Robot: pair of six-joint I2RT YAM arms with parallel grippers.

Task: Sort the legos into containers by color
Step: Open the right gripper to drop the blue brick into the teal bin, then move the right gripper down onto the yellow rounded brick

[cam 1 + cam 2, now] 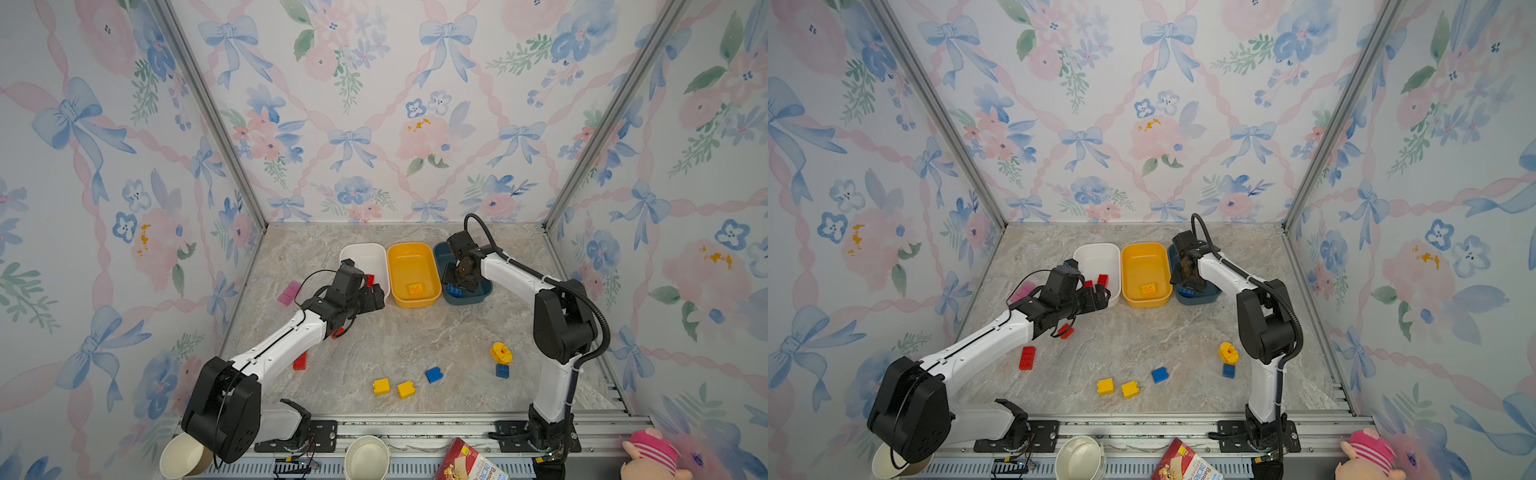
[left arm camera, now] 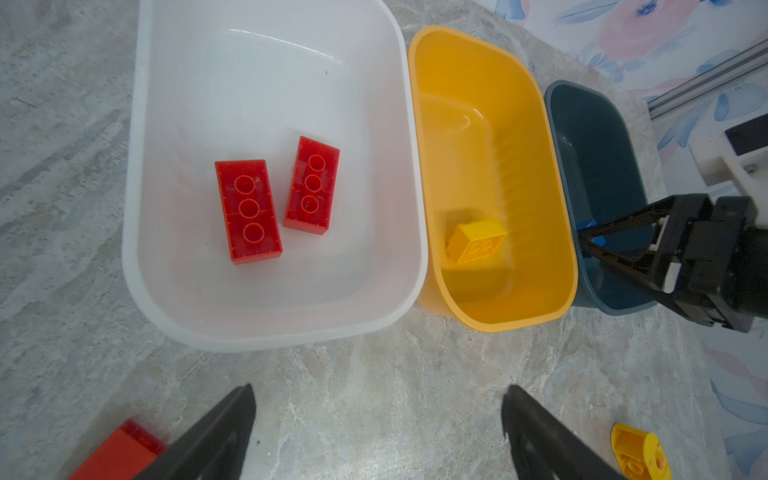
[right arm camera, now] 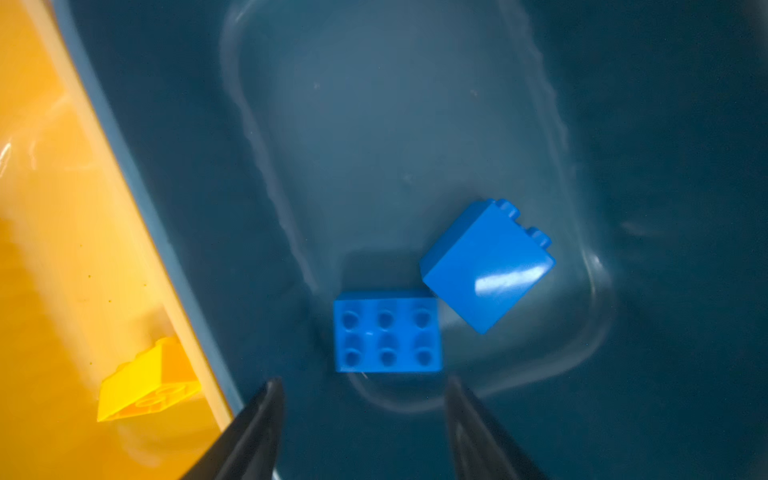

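Your right jaws stand spread with nothing between them, pointing down into the teal tub (image 3: 415, 124), the rightmost of the far row. Below them lie a flat blue brick (image 3: 388, 332), studs up, and a tipped blue brick (image 3: 488, 266) just beside it. This drop looks done. Rise straight up until the tips clear the rim before you swing, because a sideways drag could catch the wall and shove the tub into the yellow tub (image 2: 478, 104) close on its left.

Your left jaws are spread wide too and empty, hanging over the bare surface (image 1: 415, 332) just near of the white tub (image 2: 270, 83). In that tub two red bricks (image 2: 248, 212) lie undersides up. A single yellow brick (image 2: 478, 241) sits in the yellow tub.

Further out, I judge the sort less than half done. A long red brick (image 1: 1027, 358) and a small red brick (image 1: 1065, 331) lie under your left arm. Two loose yellow bricks (image 1: 381, 386) and a loose blue brick (image 1: 434, 374) lie near the middle. At near right a rounded yellow piece (image 1: 500, 352) sits just beside another blue brick (image 1: 502, 370), so pick between those two carefully. Leave the pink block (image 1: 289, 293), left of the white tub.

The surface is marbled grey-beige, walled on three sides by floral wallpaper (image 1: 374, 104). Paper cups (image 1: 365, 457), a box (image 1: 473, 463) and a plush toy (image 1: 652, 453) sit beyond the near rail.
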